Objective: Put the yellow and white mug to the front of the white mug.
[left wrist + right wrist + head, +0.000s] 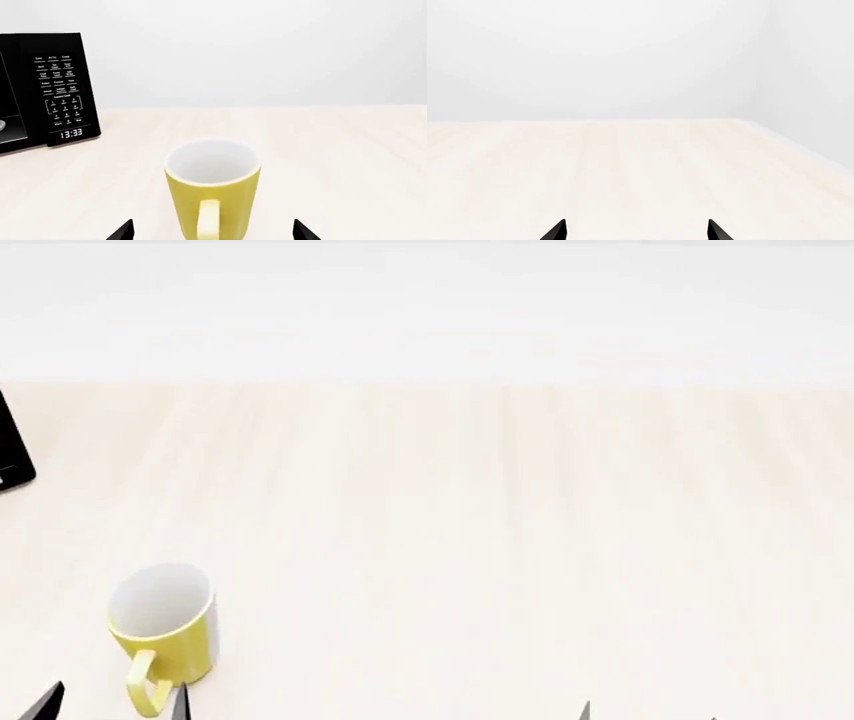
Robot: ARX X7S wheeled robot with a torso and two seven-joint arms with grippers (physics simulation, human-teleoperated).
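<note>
The yellow and white mug (212, 186) stands upright on the light wooden table, yellow outside, white inside, with its yellow handle turned toward my left gripper. In the head view the mug (163, 625) is at the near left. My left gripper (213, 231) is open; its two black fingertips (123, 231) stand apart on either side of the mug's near side, not touching it. My right gripper (636, 230) is open and empty over bare table; only its tips show at the bottom edge of the head view (650, 715). The white mug is out of view.
A black microwave (50, 90) with a keypad and a clock display stands at the back left of the table; only its corner shows in the head view (11, 452). A white wall rises behind the table (507, 500).
</note>
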